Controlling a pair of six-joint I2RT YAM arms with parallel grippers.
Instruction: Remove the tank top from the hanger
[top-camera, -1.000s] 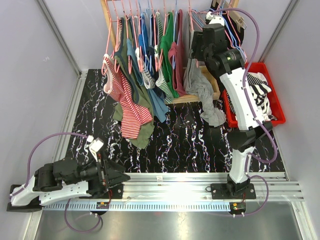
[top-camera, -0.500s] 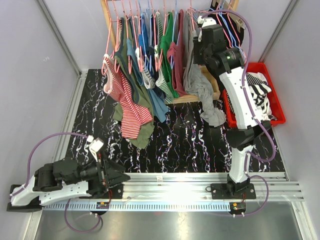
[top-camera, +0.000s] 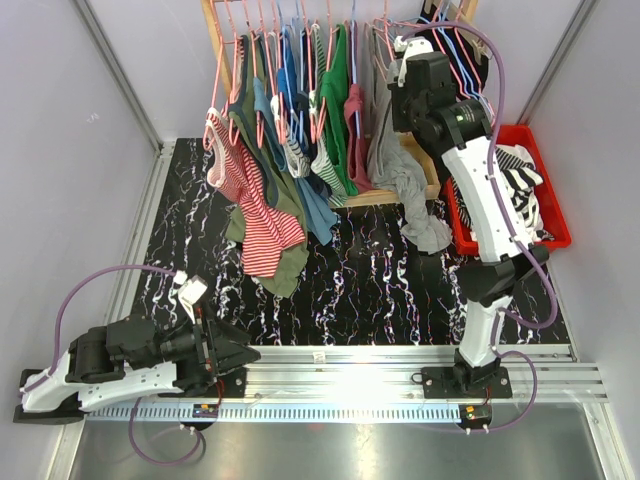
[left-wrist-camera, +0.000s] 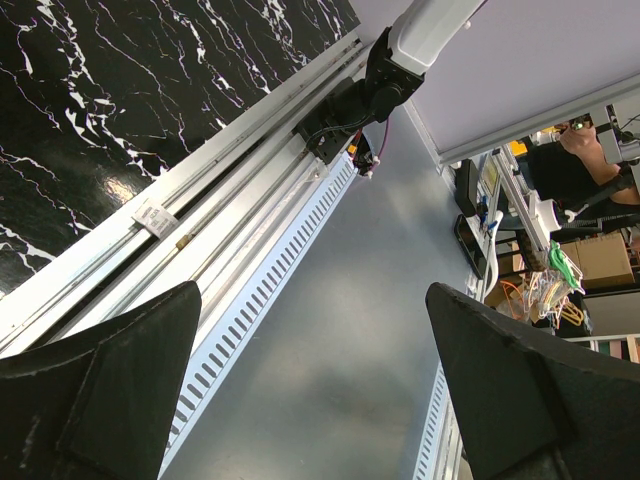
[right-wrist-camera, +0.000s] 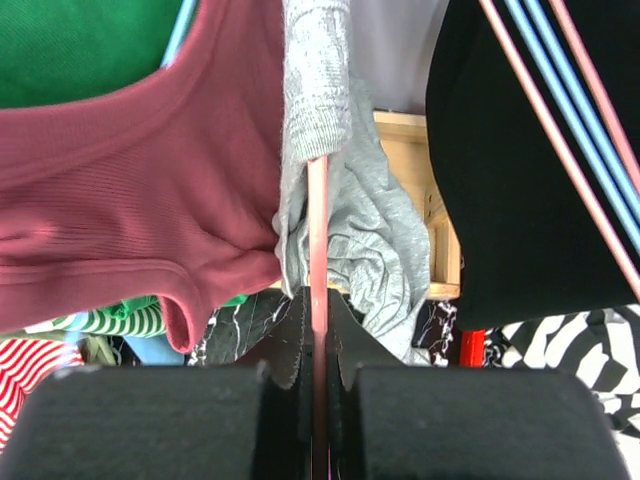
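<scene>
Right gripper (right-wrist-camera: 314, 338) is clamped on the pink hanger (right-wrist-camera: 317, 220) holding the grey tank top (right-wrist-camera: 385, 255) (left gripper (left-wrist-camera: 310, 335) gapes wide, empty).

I see the grey top (right-wrist-camera: 316, 80) as fine knit cloth, soft and matt. The maroon top (right-wrist-camera: 120, 190) is ribbed cloth. The pink hanger (right-wrist-camera: 318, 230) is smooth with a slight shine, perhaps coated metal. The rack (right-wrist-camera: 445, 260) is pale bare wood. The table (top-camera: 380, 280) is glossy with a black marble pattern, and the rail (top-camera: 350, 358) is brushed metal.
</scene>
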